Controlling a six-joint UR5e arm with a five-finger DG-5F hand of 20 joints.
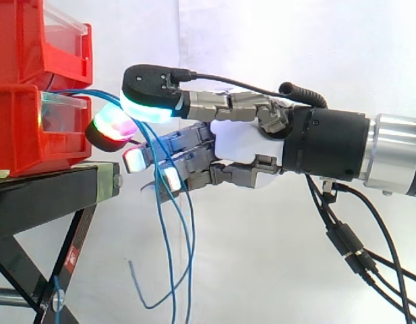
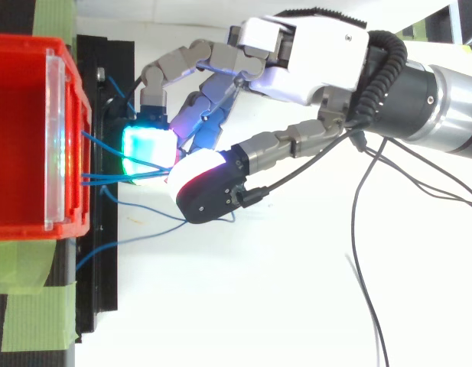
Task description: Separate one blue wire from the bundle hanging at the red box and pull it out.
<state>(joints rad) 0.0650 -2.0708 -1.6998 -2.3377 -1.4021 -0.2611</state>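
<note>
Blue wires (image 1: 166, 233) hang from the front of the lower red box (image 1: 19, 135) on the black stand (image 1: 39, 196). The hand (image 1: 243, 143) sits beside the box, with its fingers (image 2: 148, 149) curled round the wires and their pads closed together on them.

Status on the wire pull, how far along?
Done: the hand is at the red bin, in the hanging blue wires. In hand: its fingers are curled round several wires, pads close together near the bin's front. Left: no single wire looks separated yet, all run out of the bin, and the pull-out is not done.
</note>
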